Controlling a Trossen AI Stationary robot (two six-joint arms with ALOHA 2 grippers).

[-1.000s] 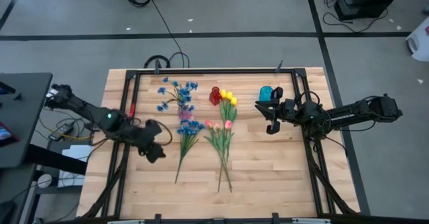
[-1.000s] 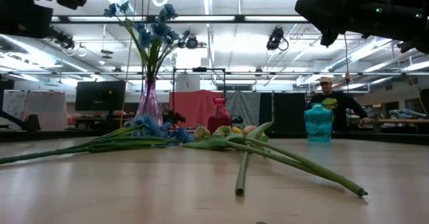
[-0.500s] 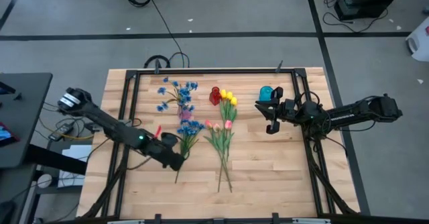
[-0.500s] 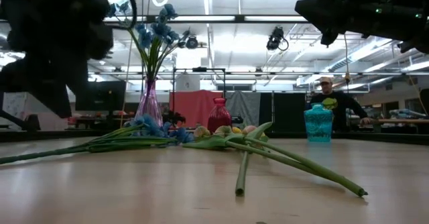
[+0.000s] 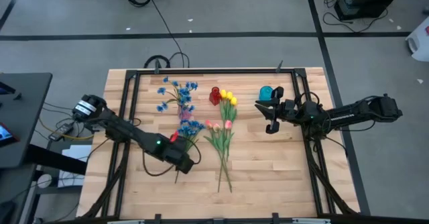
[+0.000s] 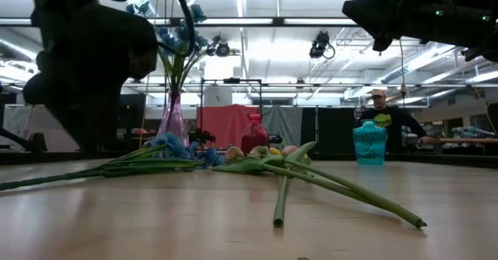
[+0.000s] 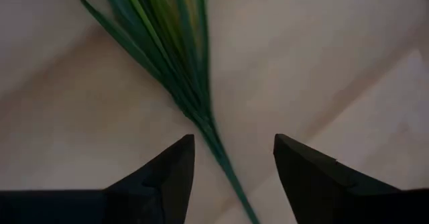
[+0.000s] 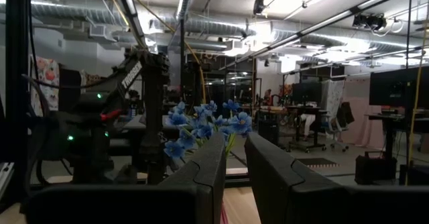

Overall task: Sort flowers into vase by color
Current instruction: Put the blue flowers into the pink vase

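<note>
Over blue flower stems (image 5: 179,165), left gripper (image 5: 187,163) reaches low, fingers spread astride; right gripper (image 5: 269,116) hovers, nearly closed.

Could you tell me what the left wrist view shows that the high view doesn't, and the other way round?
Only the left wrist view shows the left hand close up: its fingers stand open on either side of a bundle of green stems, just above the wooden table.

Only the high view shows the whole layout: three vases, purple, red and teal, the tulips, and the right hand waiting near the teal vase.

Both show the blue flowers' stems, the left hand and the table.
</note>
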